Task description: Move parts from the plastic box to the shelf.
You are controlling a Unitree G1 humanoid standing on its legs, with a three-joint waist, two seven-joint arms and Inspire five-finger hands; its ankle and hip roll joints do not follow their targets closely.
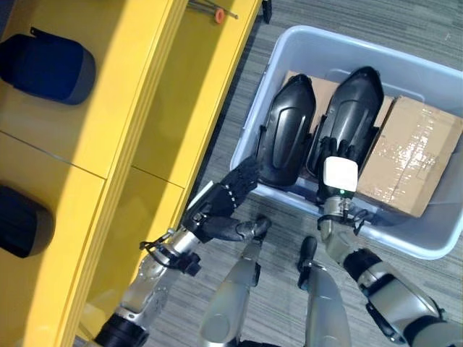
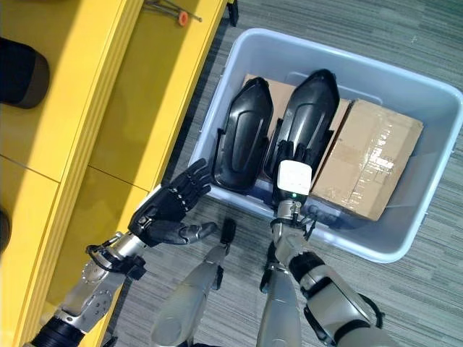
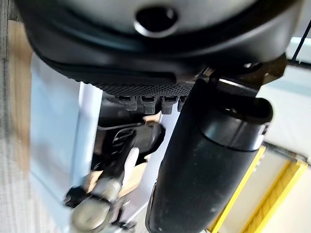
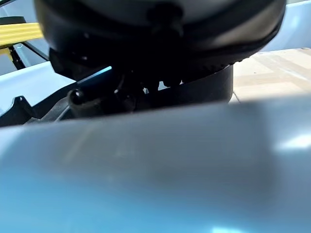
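Black and open-fingered, the left robot hand (image 2: 170, 210) hovers just outside the plastic box (image 2: 405, 242), at its 9 o'clock wall. The right robot hand (image 2: 295, 160) reaches over the box's near rim and rests on the right of two black parts (image 2: 307, 108); its grip cannot be told. Beside it lies the other part (image 2: 242, 134), with cardboard boxes (image 2: 369, 155) at 3 o'clock. A yellow shelf (image 2: 116, 108) stands at 9 o'clock.

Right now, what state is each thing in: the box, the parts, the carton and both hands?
plastic box: lidless, on the floor beside the yellow shelf.
two black parts: lying in the box, side by side.
cardboard carton: taped shut.
left hand: open, outside the box.
right hand: reaching onto a part, grip unclear.
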